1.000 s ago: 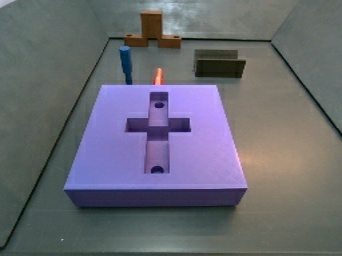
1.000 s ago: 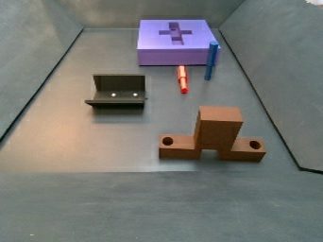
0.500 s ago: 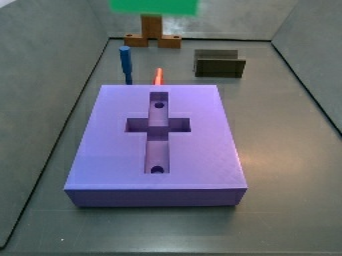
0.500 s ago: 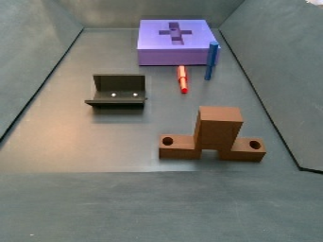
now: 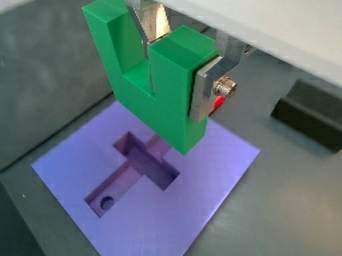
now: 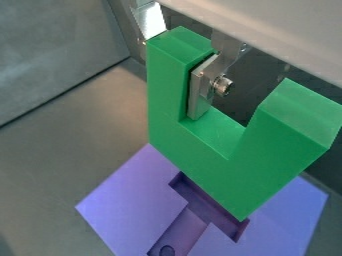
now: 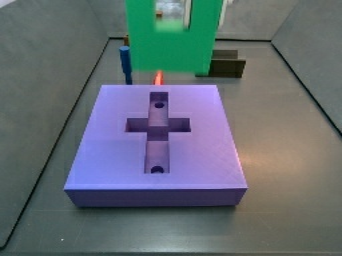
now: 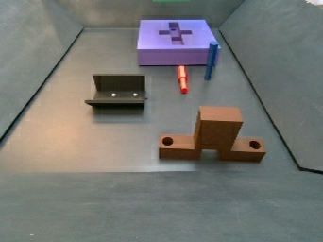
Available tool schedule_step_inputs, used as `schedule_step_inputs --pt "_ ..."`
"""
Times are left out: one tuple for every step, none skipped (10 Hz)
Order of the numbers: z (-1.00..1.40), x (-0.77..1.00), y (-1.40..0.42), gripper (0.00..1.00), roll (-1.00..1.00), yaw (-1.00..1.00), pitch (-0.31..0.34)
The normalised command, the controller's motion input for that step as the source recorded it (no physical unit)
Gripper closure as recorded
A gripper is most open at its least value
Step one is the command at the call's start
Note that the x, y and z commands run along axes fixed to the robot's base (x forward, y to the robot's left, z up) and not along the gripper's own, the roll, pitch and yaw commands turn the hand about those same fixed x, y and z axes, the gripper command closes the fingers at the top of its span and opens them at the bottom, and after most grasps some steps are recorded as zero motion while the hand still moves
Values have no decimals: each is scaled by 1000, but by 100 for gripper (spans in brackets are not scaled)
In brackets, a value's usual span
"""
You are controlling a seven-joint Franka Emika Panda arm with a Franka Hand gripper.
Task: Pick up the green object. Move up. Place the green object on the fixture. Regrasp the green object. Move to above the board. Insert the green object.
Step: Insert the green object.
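test bench; grey walled floor (image 8: 76, 132), flat-coloured blocks

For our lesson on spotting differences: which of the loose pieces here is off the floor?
The green object, clamped in the gripper above the board. The blue peg, red stick and brown piece rest on the floor.

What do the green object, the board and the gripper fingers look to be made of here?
The green object, held in the gripper above the board, looks like matte plastic, possibly printed: flat uniform colour, no glare. The board looks the same: even purple, crisp recess edges. The fingers look like brushed metal: silver plates with a screw.
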Motion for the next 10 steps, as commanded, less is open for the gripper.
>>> schedule_step_inputs --pt "-697 -63 -123 100 -51 117 -214" --pt "-606 0 -186 100 0 140 -174" --pt "-586 0 -206 100 77 169 -154" --pt "-597 0 -234 100 166 137 -89" --pt "-483 37 -186 100 219 126 -30" --pt "-431 0 -146 100 261 103 0" --pt "-389 0 -83 100 243 91 0" --pt "-374 -14 -6 100 101 0 -10" --pt "-326 -26 -9 100 0 0 -30" --pt "-306 0 -20 100 0 0 -7"
